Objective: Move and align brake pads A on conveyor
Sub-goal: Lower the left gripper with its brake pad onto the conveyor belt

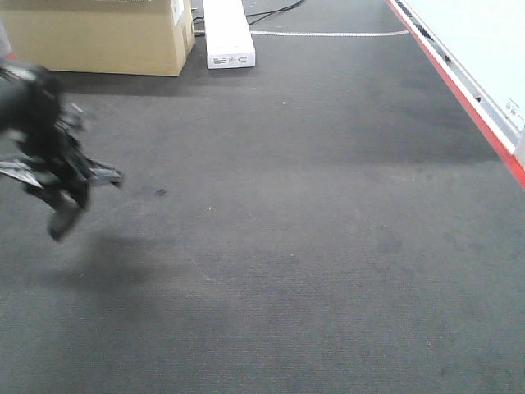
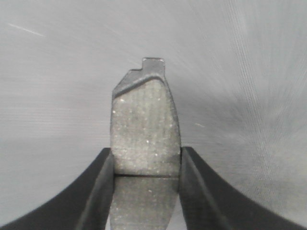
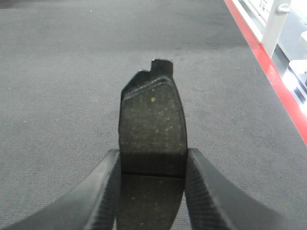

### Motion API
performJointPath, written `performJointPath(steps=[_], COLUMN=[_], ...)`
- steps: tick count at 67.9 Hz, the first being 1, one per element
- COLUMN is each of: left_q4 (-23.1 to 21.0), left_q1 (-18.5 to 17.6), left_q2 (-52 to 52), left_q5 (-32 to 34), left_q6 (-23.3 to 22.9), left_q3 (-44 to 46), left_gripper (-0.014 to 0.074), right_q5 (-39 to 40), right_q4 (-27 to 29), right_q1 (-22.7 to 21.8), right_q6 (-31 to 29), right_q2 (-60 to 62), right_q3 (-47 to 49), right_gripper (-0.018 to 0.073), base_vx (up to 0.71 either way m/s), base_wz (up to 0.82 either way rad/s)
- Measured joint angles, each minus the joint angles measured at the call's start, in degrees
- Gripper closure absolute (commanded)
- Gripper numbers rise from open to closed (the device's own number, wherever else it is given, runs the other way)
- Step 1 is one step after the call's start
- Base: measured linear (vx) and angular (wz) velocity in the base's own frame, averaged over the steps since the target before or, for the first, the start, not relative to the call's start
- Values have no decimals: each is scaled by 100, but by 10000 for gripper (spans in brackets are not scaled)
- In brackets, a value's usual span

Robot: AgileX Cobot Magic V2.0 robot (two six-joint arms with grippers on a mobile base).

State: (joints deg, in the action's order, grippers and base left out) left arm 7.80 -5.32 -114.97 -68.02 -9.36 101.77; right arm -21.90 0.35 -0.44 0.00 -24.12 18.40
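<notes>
In the left wrist view, a brake pad (image 2: 144, 120) with a gritty grey face and a thin cross groove sits clamped between the two fingers of my left gripper (image 2: 146, 153). Behind it is the motion-blurred conveyor belt. My right gripper (image 3: 152, 155) is shut on a second, darker brake pad (image 3: 152, 115), held above the charcoal conveyor (image 3: 57, 72). In the front view the left gripper (image 1: 70, 197) shows as a blur over the conveyor (image 1: 312, 205) at its left edge. The right gripper is out of that view.
A cardboard box (image 1: 98, 33) and a long white box (image 1: 227, 33) stand at the belt's far end. A red strip (image 1: 459, 90) and a white rail border the belt's right side; the red strip (image 3: 268, 72) also runs to the right of the right gripper.
</notes>
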Motion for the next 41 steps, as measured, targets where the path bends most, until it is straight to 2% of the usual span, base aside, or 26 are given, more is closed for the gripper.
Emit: performJointPath(steps=[14, 27, 41], left_q4=[-42, -372, -397], left_q1=[319, 325, 325], left_q2=[488, 735, 774], left_q5=[34, 468, 851], left_q6=[114, 219, 219], left_q3=[-137, -970, -1592], left_gripper=[602, 602, 602], right_q5=[0, 0, 0], right_q4=[0, 0, 0], right_q1=[0, 0, 0], right_q6=[0, 0, 0], right_q2=[0, 0, 0], right_q3=[0, 0, 0], right_gripper=[564, 564, 564], base_vx=[0, 0, 0], base_wz=[0, 0, 0])
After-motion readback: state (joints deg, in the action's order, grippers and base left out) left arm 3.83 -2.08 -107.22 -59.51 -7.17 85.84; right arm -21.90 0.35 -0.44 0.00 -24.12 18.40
